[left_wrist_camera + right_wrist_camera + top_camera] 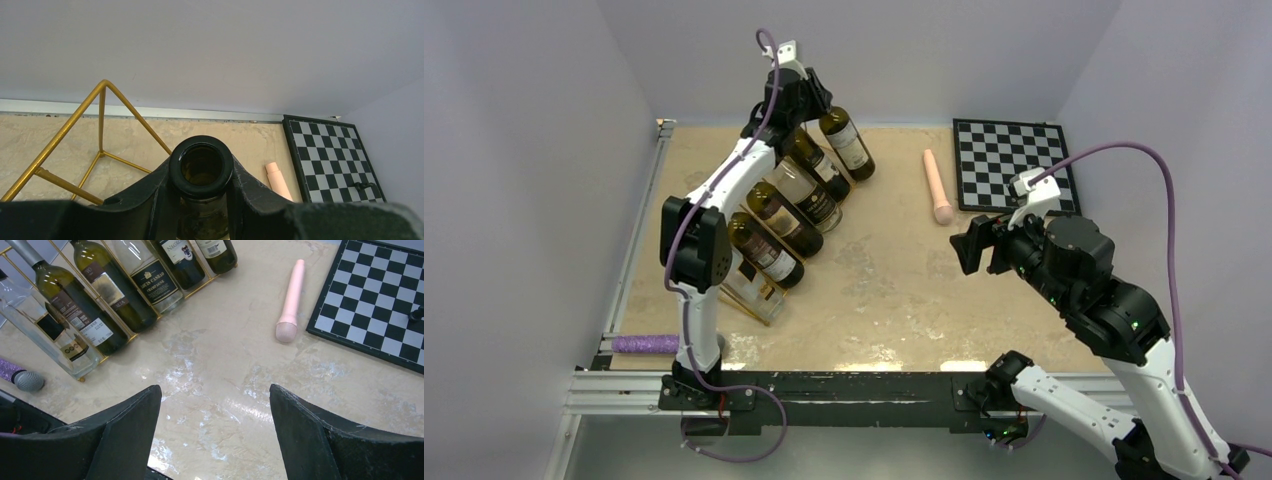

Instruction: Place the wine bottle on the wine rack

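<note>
The gold wire wine rack [102, 122] stands at the table's left, its front bar visible in the top view [761, 312], with several bottles lying in it. My left gripper [809, 95] is shut on the neck of the farthest wine bottle [848, 145], a dark green one with a pale label leaning at the rack's far end. In the left wrist view its open mouth [201, 165] sits between my fingers. My right gripper [974, 243] is open and empty above the table's middle right. Its fingers [125, 435] show bare table between them.
A black-and-white chessboard [1012, 162] lies at the back right. A pink cylinder [938, 185] lies left of it. A purple microphone [644, 344] lies at the near left by the rail. Grey walls close three sides.
</note>
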Motion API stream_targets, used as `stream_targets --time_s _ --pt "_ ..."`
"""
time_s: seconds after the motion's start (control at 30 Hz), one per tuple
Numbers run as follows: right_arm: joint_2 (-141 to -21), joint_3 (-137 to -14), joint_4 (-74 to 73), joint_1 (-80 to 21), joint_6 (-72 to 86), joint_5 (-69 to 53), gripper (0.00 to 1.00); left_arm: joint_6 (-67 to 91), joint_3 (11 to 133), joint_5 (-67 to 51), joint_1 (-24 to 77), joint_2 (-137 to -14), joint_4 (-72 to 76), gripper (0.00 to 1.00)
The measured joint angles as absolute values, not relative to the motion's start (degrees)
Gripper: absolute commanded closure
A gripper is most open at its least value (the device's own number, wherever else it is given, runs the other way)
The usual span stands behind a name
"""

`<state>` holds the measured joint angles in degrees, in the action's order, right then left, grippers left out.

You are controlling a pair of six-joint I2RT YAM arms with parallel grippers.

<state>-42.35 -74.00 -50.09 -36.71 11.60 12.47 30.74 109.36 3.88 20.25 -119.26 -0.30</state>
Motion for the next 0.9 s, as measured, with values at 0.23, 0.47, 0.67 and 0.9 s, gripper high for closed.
stream_targets --time_s 0.23,0.47,0.67,0.9 --pt "-42.4 -73.9 -50.0 -36.7 11.6 12.5 0.17 31.0 109.0 3.7 19.9 -120.3 -0.1 1.0" --pt "-42.4 -73.8 -49.9 -36.7 11.6 12.5 0.17 30.9 108.8 3.8 19.5 -120.4 -0.1 0.7" --pt "-42.4 -73.6 -49.8 -36.7 11.6 12.5 0.17 31.2 108.8 3.9 19.2 -120.8 0.7 0.48" --pt "-42.6 -73.6 -49.8 -36.7 11.6 12.5 0.17 32.4 108.8 5.0 18.6 -121.0 2.5 0.37"
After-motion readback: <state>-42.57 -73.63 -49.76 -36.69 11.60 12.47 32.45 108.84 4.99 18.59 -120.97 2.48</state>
